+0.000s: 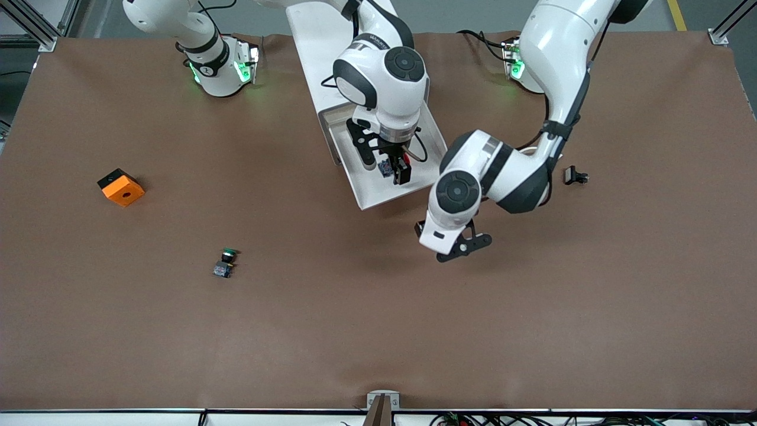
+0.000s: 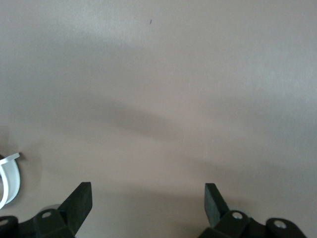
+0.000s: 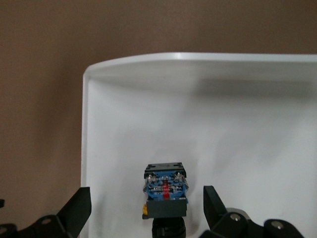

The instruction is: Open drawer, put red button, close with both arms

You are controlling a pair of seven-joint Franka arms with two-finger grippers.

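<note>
The drawer (image 1: 368,190) stands pulled out of the white cabinet (image 1: 316,53) toward the front camera. Inside it lies the red button (image 1: 385,168). In the right wrist view the button's (image 3: 166,192) grey-blue block base and black collar show on the drawer's white floor (image 3: 208,119); its cap is hidden. My right gripper (image 1: 395,168) hangs over the drawer, open, with a gap between each finger and the button; the right gripper (image 3: 147,194) straddles it. My left gripper (image 1: 466,245) hovers open over bare table near the drawer's front corner; the left gripper (image 2: 148,192) holds nothing.
A green-capped button (image 1: 225,263) lies on the brown table nearer the front camera, toward the right arm's end. An orange block (image 1: 121,187) sits farther toward that end. A small black part (image 1: 575,176) lies toward the left arm's end.
</note>
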